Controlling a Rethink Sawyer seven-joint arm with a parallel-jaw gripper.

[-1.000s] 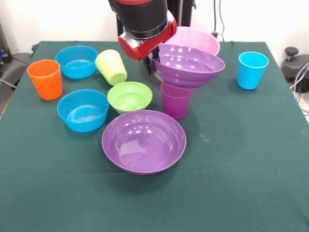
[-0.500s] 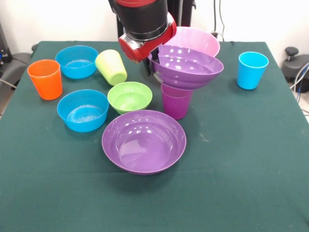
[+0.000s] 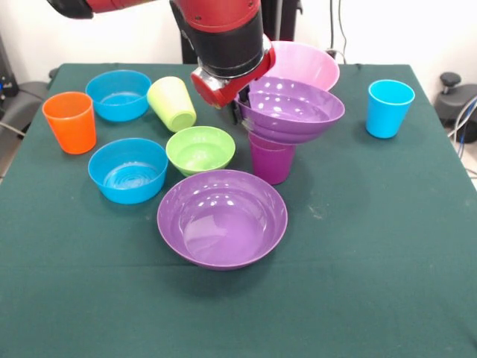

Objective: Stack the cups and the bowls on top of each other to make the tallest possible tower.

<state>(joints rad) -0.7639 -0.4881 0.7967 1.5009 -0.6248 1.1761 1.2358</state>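
A red and black pincer (image 3: 242, 112) pinches the left rim of a wide purple bowl (image 3: 292, 107), which is held above an upright purple cup (image 3: 271, 160). A pink bowl (image 3: 305, 61) stands just behind. A green bowl (image 3: 200, 149) and another purple bowl (image 3: 222, 218) rest nearby on the green worktop (image 3: 373, 246).

The end effector (image 3: 240, 104) is partly hidden: its tips sit behind the near-left rim of the raised purple bowl (image 3: 292, 110), so whether they pinch that rim cannot be told. The arm (image 3: 220, 37) is cut off by the top edge. The raised bowl covers the mouth of the purple cup (image 3: 271, 160) and the front of the pink bowl (image 3: 304, 65). The counter (image 3: 373, 283) runs off the bottom edge, its near corners unseen.
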